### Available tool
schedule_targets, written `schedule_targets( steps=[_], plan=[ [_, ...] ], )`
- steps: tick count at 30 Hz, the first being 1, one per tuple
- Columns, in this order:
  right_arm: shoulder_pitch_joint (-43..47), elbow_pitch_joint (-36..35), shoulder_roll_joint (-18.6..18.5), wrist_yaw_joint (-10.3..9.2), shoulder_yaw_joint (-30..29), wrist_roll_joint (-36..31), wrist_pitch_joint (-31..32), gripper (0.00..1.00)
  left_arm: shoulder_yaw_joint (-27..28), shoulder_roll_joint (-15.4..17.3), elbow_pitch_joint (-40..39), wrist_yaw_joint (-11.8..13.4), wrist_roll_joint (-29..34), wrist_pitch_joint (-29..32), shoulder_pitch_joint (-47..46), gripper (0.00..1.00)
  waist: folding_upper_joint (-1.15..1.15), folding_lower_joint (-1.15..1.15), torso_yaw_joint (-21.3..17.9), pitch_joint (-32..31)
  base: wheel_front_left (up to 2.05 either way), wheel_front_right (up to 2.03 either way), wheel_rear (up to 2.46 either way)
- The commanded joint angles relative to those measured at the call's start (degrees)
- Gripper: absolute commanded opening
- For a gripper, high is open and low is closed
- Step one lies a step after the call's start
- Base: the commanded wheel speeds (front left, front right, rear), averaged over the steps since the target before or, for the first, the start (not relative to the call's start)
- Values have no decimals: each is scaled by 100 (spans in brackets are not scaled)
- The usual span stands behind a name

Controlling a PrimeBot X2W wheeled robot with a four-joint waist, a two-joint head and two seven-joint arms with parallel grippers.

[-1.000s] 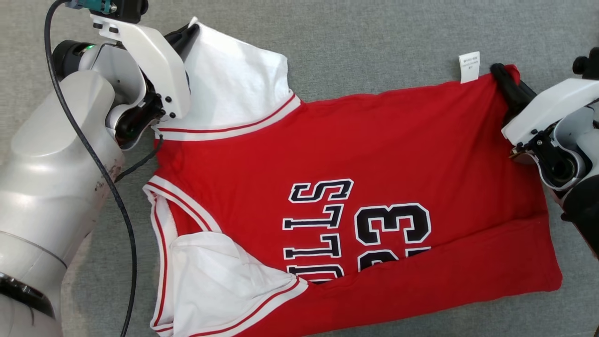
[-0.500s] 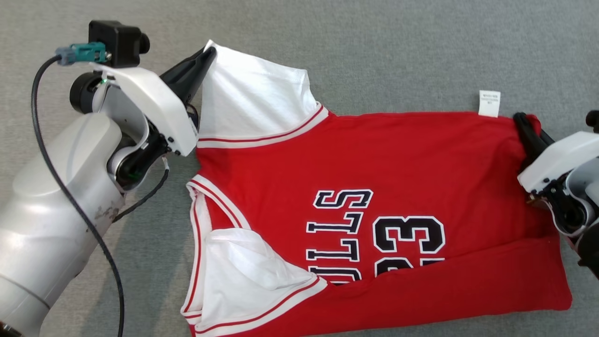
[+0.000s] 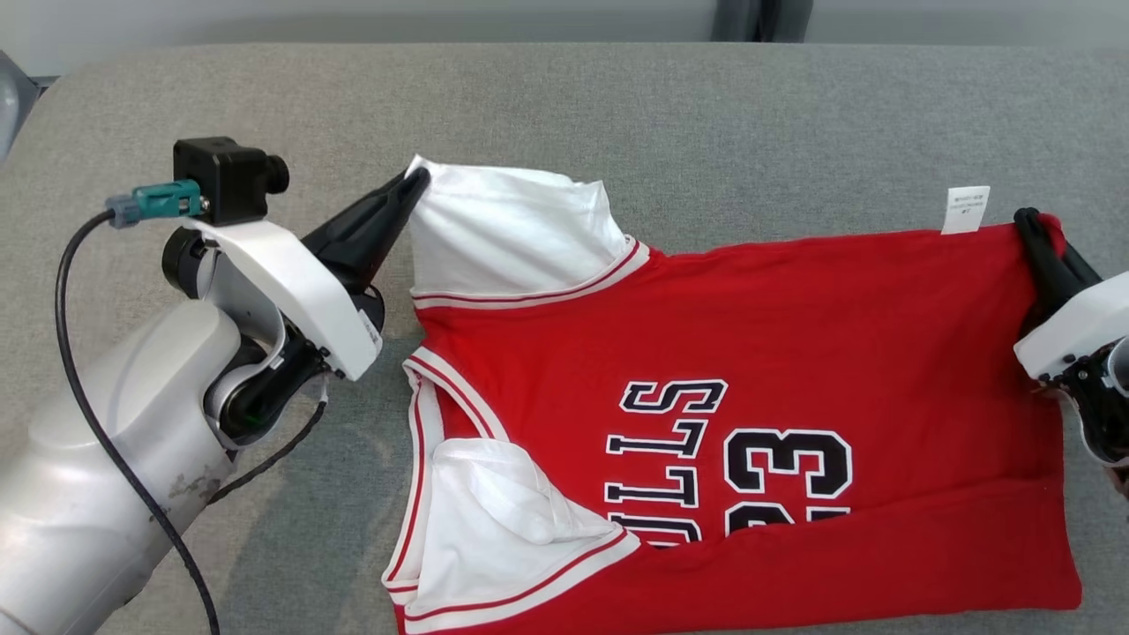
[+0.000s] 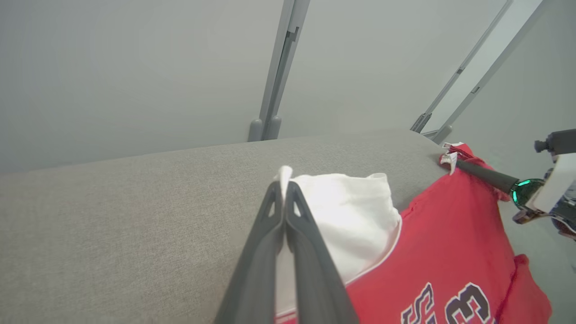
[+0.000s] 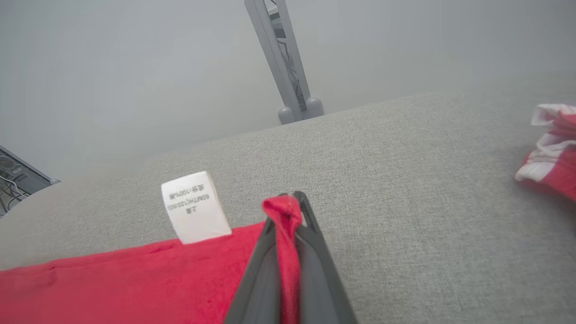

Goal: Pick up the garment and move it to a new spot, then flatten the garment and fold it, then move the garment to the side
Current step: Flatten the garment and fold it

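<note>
The garment (image 3: 776, 335) lay spread on the grey table (image 3: 670, 106), collar toward 9 o'clock and hem toward 3 in the head view, its near edge folded up over part of the lettering. The left gripper (image 3: 416, 179) sat at the garment's 10 o'clock corner, jaws pressed together on the tip of the far sleeve (image 3: 507, 229). The right gripper (image 3: 1026, 218) sat at 2 o'clock, jaws clamped on the red hem corner, a nub of fabric poking past the tips. The tag (image 3: 967, 209) stood just beside it, at its 9 o'clock. In the right wrist view a red-and-white bundle (image 5: 551, 148) lay at 3 o'clock, well apart; possibly another garment, though I could not tell.
</note>
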Motion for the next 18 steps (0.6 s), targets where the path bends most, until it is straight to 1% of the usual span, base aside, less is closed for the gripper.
schedule_targets(
  steps=[1,6,9,13,18],
  plan=[
    [267,-118,-21,-2,-213,-176,-27,0,-44,80,-96,-7,-29,-40,105,0,0,0,23,-72,0,0,0],
    [749,-485,-5,-2,-794,-625,-28,0,-136,253,-354,-7,-99,-154,360,0,0,0,38,-240,0,0,0],
    [1015,-677,13,-2,-1027,-773,-28,0,-172,341,-490,-7,-141,-237,513,0,0,0,38,-353,0,0,0],
    [1297,-928,-6,-2,-1197,-914,-27,0,-214,482,-671,-7,-201,-297,725,0,0,0,39,-516,0,0,0],
    [1554,-1129,-69,-2,-1184,-944,-21,0,-300,630,-900,-7,-239,-297,931,0,0,0,51,-656,0,0,0]
  ],
)
